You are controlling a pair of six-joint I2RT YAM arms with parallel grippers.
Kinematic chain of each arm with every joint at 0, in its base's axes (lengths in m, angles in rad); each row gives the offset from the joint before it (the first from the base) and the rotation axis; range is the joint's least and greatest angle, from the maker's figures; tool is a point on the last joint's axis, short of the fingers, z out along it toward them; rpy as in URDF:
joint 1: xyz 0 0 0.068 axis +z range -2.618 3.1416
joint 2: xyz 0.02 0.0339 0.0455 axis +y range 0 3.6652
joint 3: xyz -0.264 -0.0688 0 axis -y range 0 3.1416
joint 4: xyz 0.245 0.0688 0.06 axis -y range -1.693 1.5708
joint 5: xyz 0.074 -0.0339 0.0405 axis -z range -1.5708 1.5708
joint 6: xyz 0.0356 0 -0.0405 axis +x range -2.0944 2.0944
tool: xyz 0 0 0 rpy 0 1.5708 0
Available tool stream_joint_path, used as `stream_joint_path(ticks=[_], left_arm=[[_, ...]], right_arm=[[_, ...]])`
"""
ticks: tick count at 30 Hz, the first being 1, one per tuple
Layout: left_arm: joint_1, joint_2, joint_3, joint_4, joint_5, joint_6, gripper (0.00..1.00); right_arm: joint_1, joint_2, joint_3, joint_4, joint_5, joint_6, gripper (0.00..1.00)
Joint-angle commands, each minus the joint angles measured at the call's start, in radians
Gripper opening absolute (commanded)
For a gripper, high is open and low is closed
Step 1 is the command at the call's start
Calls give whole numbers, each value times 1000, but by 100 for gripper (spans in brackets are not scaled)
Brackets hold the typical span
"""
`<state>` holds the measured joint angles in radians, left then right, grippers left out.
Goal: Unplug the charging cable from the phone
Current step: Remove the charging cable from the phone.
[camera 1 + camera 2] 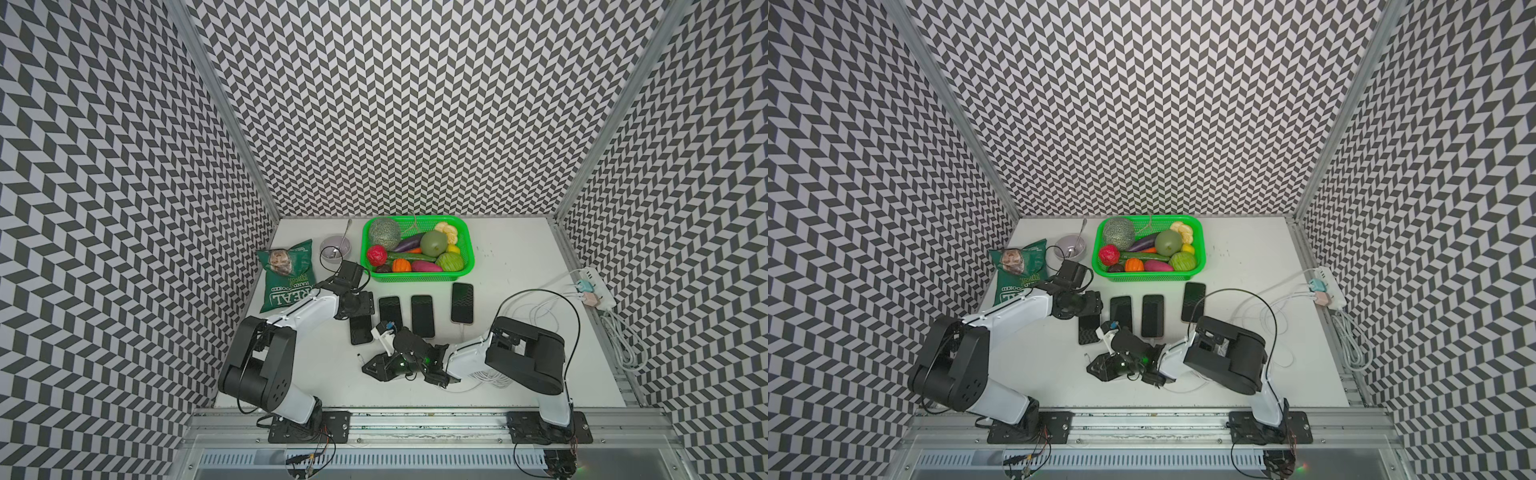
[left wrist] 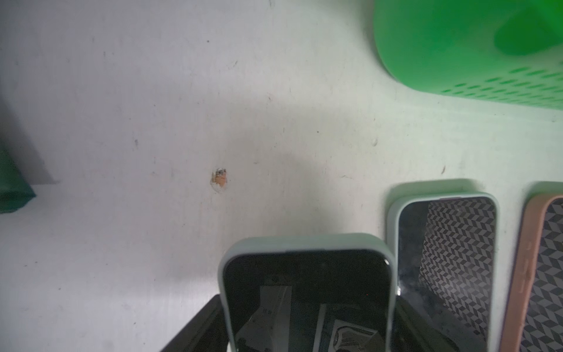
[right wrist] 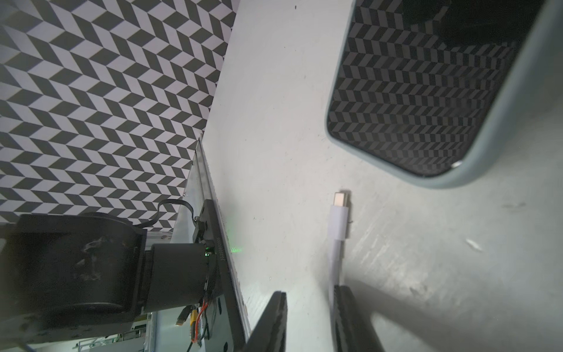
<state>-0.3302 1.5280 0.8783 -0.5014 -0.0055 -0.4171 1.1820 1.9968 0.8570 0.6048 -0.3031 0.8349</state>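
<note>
One bag point(image 1: 286, 278) reads REAL HAND COOKED; left pincer point(image 1: 359, 316) clenches phone point(image 1: 361, 333), right pincer point(image 3: 310, 294) parted around cable point(image 3: 337, 222)

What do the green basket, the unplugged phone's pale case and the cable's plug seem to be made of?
Green basket: moulded plastic, smooth, with rows of slots in its wall.
Phone's case: probably soft silicone or matte plastic, going by its rounded, shineless edge.
Cable's plug: white plastic sleeve, smooth, with a bare metal tip.

Green basket point(image 1: 417, 275), bowl point(image 1: 330, 245) and chip bag point(image 1: 286, 276) stand apart.
</note>
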Motion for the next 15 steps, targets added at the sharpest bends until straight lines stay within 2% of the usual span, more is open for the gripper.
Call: stream_joint_path(ticks=[1,3,5,15], left_arm=[[6,-8,8,14,-18,-3,13],[7,-5,9,10,-30,-6,21],[7,-4,11,6,-43,-7,32],[8,18,22,-10,-96,-17,55]], right_arm=[[13,-53,-14,-23,22,-28,35],[17,-82,-23,-41,45,-43,39],[20,-114,-36,-55,65,-57,42],[28,-335,-133,-114,148,-103,52]])
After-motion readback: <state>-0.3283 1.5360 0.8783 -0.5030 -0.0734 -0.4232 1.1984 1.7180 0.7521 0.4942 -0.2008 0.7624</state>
